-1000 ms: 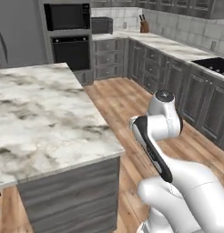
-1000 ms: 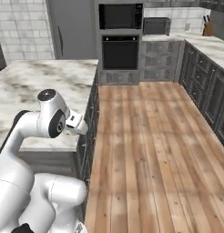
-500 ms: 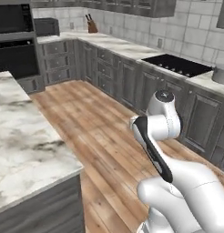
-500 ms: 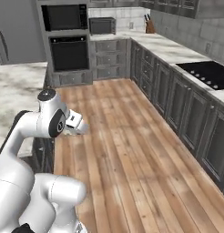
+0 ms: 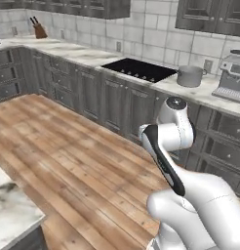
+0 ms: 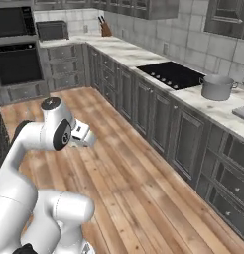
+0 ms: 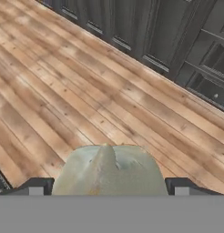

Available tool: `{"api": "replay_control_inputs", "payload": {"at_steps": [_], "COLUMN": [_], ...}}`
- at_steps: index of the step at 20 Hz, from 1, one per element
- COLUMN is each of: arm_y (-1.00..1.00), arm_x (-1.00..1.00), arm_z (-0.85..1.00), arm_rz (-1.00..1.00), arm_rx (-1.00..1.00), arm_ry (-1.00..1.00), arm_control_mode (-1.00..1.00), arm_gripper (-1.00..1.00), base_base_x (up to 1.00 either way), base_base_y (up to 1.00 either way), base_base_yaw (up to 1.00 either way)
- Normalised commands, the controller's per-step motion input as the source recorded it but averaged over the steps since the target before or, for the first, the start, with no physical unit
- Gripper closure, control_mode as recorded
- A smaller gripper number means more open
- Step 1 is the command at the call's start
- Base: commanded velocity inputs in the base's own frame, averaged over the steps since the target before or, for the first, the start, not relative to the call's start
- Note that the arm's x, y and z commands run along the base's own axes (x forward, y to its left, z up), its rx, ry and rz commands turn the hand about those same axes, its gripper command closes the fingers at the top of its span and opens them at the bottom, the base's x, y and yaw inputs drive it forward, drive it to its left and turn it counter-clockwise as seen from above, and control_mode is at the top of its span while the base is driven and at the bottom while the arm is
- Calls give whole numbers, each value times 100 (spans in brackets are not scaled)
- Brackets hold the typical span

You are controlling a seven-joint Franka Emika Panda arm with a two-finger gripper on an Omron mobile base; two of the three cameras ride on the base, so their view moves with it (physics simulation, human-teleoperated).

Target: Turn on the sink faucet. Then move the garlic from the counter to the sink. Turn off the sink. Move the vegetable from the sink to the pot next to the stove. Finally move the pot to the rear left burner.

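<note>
The gripper point(image 7: 107, 184) holds the garlic point(image 7: 109, 170), seemingly clamped between its fingers (tips barely visible). Next: carry it to the pot point(image 6: 216, 87) beside the stove point(image 6: 172, 73).

Dark grey cabinets point(image 6: 158, 116) line the wood plank floor point(image 5: 63, 156) beneath a white tiled wall point(image 5: 156, 36), with a wall oven point(image 6: 17, 62) at the far end.

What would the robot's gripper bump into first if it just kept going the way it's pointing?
Probably the wooden floor: the gripper, holding the garlic, aims down at the planks before the dark cabinets. Depth is unclear.
</note>
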Motion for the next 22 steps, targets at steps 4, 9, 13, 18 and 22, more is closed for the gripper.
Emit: {"api": "replay_control_inputs", "payload": {"at_steps": [4,9,13,18,22], "arm_y": [0,0,0,0,0], "arm_x": [0,0,0,0,0], "arm_z": [0,0,0,0,0], "arm_rz": [0,0,0,0,0], "arm_rx": [0,0,0,0,0], "arm_ry": [0,0,0,0,0], "arm_control_mode": [100,100,100,100,100], "arm_gripper": [100,100,100,100,100], "base_base_x": [60,66,74,83,81], "base_base_y": [-14,0,0,12,32], "base_base_yaw": [-41,-39,-37,-34,-33]}}
